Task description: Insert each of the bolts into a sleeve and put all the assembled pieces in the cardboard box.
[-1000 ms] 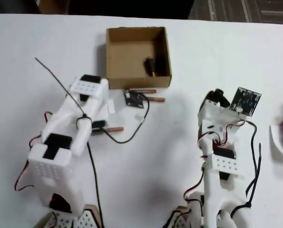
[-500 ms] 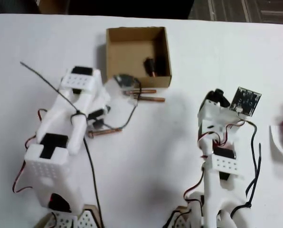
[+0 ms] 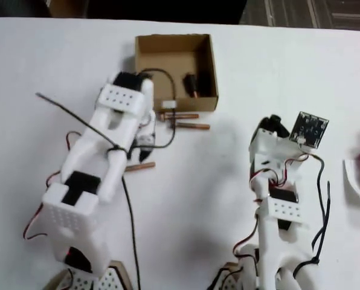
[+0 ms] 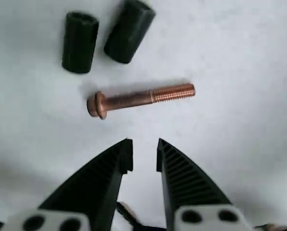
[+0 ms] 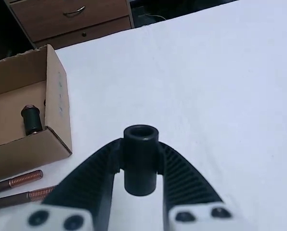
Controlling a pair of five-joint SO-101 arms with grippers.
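The left arm (image 3: 107, 145) stretches from its base at the near left edge of the counter (image 3: 59, 54) toward the far side, and its wrist ends just beside the near left corner of the cardboard box (image 3: 177, 103). The left end effector (image 4: 144, 154) points down at the counter with its jaws a narrow gap apart and nothing between them. Just past its tips a copper bolt (image 4: 141, 97) lies flat, and two black sleeves (image 4: 80, 42) lie on their sides side by side beyond it, apart from the bolt.

The right arm (image 3: 273, 199) rises from the near edge and holds its wrist to the right of the box, well apart from it. The right end effector (image 5: 140, 156) is clamped on a black sleeve (image 5: 141, 144), which stands upright between the jaws with its open bore up, above the counter.

Inside the box, toward its right wall, lies one assembled piece (image 3: 191, 83). Two more bolts (image 3: 179, 116) lie on the counter just in front of the box's near wall, roughly parallel to it.
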